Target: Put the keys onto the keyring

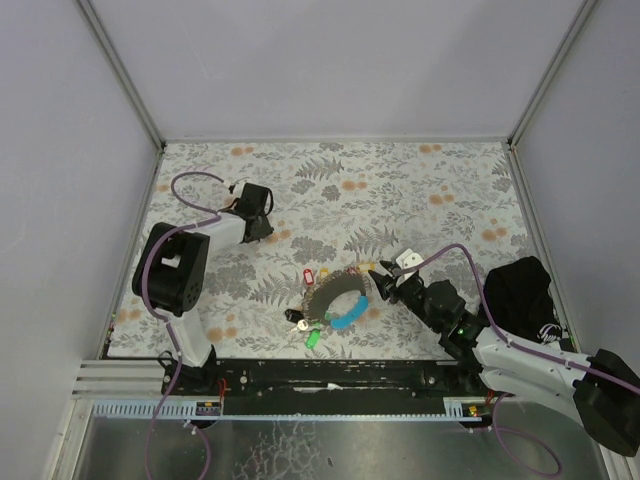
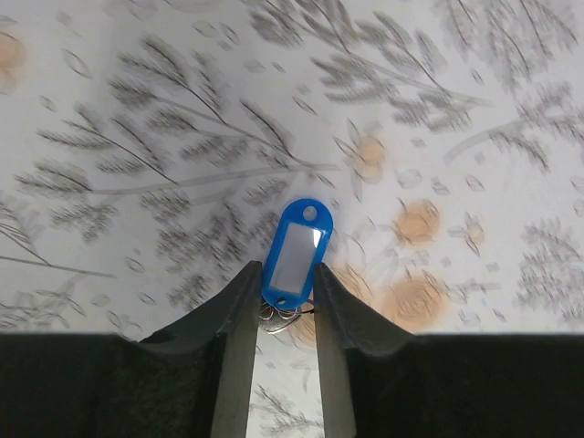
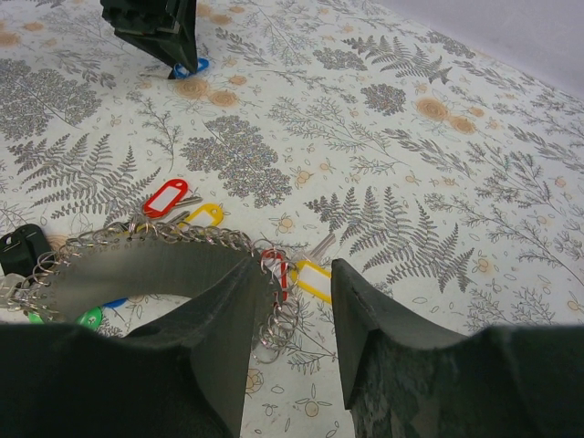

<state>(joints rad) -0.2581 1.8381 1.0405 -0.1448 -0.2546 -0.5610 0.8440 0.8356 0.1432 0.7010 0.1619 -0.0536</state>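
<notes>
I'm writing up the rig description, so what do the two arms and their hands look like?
The left arm and right arm have rounded black joints and white links, with a purple cable along each. The left hand and right hand each have two matte black tapering fingers. A small green light glows on the right arm.

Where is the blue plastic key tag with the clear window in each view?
Left wrist: blue plastic key tag at centre, between the black fingers.
Right wrist: tag far top left, at the left gripper's tips.
Top external: not discernible, hidden under the left gripper.
Shared landmark: the left gripper holding it.
</notes>
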